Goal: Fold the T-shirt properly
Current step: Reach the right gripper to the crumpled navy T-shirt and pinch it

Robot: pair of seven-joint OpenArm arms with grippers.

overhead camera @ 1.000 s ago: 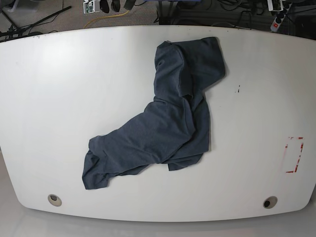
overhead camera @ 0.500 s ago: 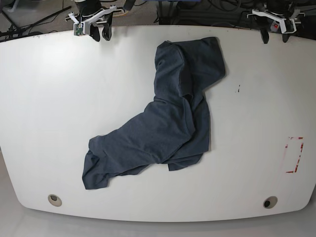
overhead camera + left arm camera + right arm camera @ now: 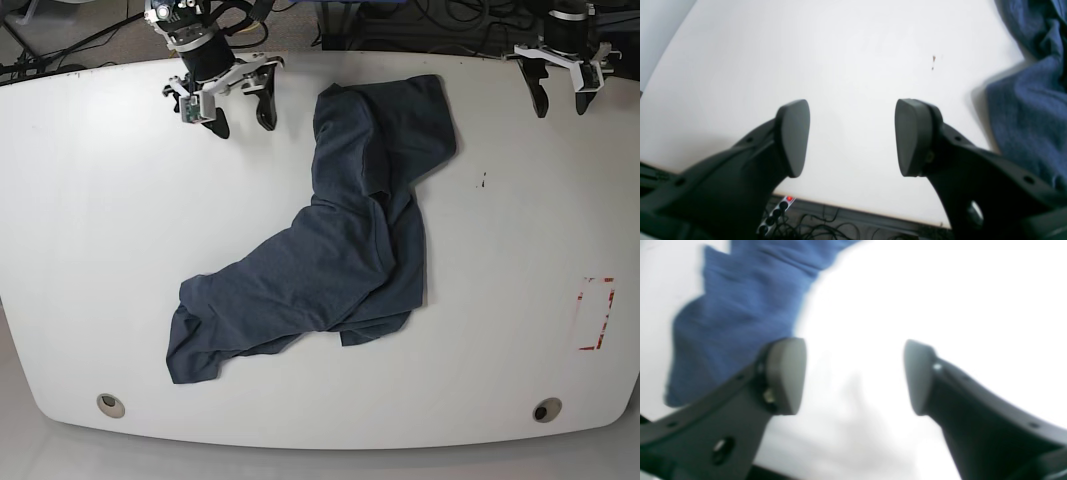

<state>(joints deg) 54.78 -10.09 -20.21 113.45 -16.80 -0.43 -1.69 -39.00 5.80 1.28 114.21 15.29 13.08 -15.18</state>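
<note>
The T-shirt lies crumpled on the white table, a dark slate-blue heap running from the far middle down to the near left; no lettering shows. My right gripper hangs open over the far left of the table, just left of the shirt's upper part. In the right wrist view the T-shirt shows behind the open right gripper, blurred. My left gripper stands open at the far right edge, well clear of the cloth. The left wrist view has the open left gripper over bare table, the T-shirt at its right.
A red-marked rectangle sits near the table's right edge. Two round holes lie by the front edge. A small dark mark is right of the shirt. Cables and a power strip lie beyond the far edge.
Both arms have come in over the far edge. The right gripper has moved nearer and rightward towards the shirt, and its jaws stand wider. The shirt has not moved.
</note>
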